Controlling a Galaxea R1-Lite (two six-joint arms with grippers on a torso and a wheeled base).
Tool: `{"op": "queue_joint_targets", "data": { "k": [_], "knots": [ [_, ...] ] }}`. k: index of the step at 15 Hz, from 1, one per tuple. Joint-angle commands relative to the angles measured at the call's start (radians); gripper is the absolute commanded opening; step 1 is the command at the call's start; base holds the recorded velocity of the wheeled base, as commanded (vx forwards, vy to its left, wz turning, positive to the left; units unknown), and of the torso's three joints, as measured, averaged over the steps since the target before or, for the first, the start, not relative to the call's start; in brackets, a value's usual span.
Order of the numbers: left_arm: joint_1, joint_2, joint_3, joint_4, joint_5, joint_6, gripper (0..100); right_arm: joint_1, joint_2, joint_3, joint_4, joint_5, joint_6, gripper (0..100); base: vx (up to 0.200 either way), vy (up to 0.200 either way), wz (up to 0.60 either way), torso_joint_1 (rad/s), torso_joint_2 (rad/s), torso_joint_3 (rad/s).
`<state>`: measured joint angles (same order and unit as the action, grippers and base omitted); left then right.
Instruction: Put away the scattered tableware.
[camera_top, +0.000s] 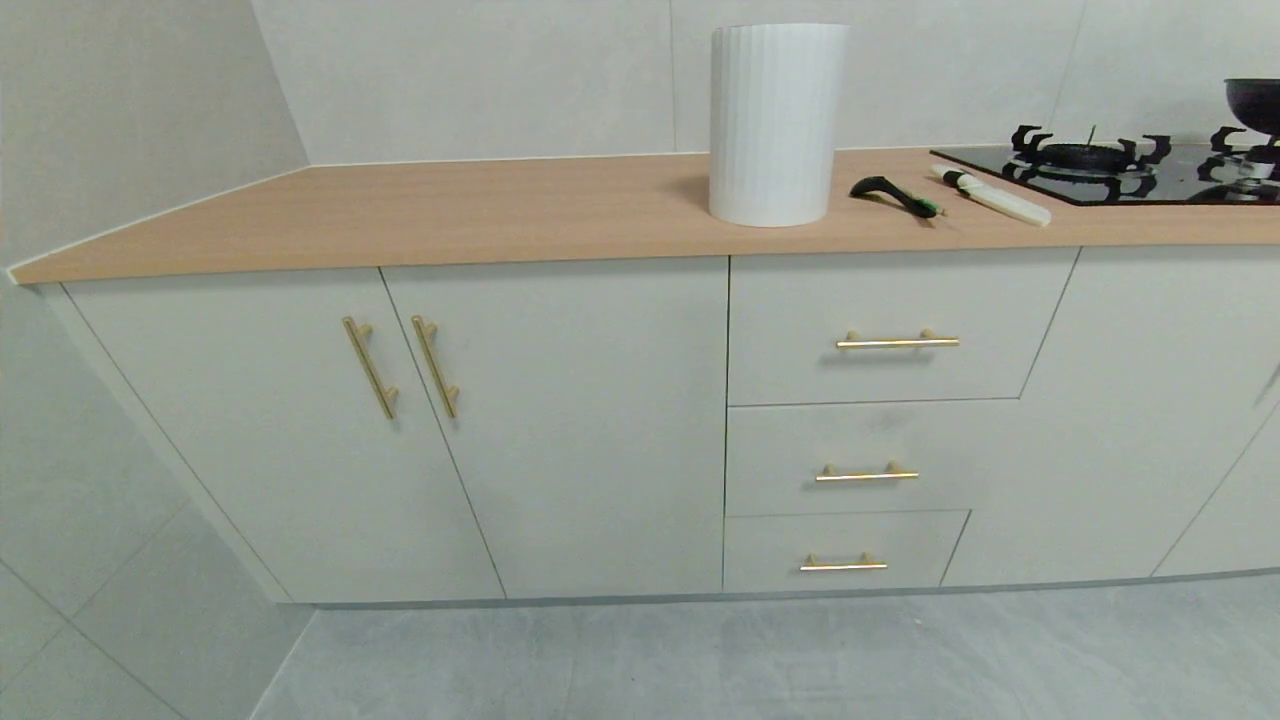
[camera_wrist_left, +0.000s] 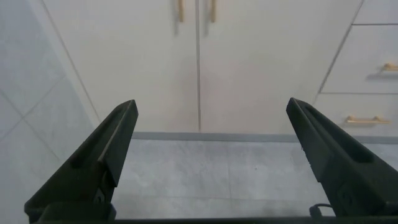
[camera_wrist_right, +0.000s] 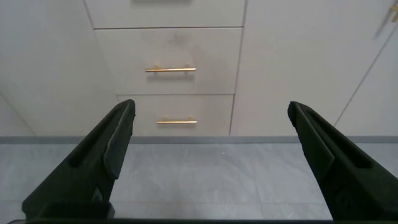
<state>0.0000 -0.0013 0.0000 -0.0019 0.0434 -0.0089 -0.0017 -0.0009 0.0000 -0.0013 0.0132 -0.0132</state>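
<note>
- 2 loose pieces lie on the wooden countertop (camera_top: 450, 210), up at about 1 o'clock in the head view: a black-handled utensil (camera_top: 893, 194) and, just beside it at its 3 o'clock, a white utensil (camera_top: 992, 197) next to the hob (camera_top: 1100, 170).
- Each piece lies with its long axis running roughly from 10 o'clock to 4 o'clock.
- The white ribbed holder (camera_top: 773, 125) stands upright at 9 o'clock of the black piece, near but apart. It looks like the likely place for them.
- The left gripper (camera_wrist_left: 210, 104) has its jaws spread wide and holds nothing. It hangs low, facing the double doors (camera_wrist_left: 199, 62) and the floor.
- The right gripper (camera_wrist_right: 210, 104) is likewise spread wide and carries nothing. It faces the drawer stack (camera_wrist_right: 171, 70), which sits directly under the 2 pieces.
- I judge the right arm the nearer; it must rise toward 12 o'clock to reach counter height.
</note>
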Motion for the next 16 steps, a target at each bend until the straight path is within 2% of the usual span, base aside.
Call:
{"op": "queue_joint_targets", "data": {
  "k": [1, 7, 14, 16],
  "knots": [
    [0.0, 0.001, 0.0, 0.0, 0.001, 0.0, 100, 0.0, 0.002, 0.0, 0.0, 0.001, -0.001, 100, 0.0, 0.0, 0.0, 0.0, 0.0, 0.0],
    [0.0, 0.001, 0.0, 0.0, 0.001, 0.0, 100, 0.0, 0.001, 0.0, 0.0, 0.002, -0.001, 100, 0.0, 0.0, 0.0, 0.0, 0.0, 0.0],
    [0.0, 0.001, 0.0, 0.0, 0.001, 0.0, 100, 0.0, 0.001, 0.0, 0.0, 0.002, -0.001, 100, 0.2, 0.0, 0.0, 0.002, 0.0, 0.009],
    [0.0, 0.001, 0.0, 0.0, 0.001, 0.0, 100, 0.0, 0.001, 0.0, 0.001, 0.002, -0.001, 100, 0.0, 0.0, 0.0, 0.0, 0.0, 0.0]
  ]
}}
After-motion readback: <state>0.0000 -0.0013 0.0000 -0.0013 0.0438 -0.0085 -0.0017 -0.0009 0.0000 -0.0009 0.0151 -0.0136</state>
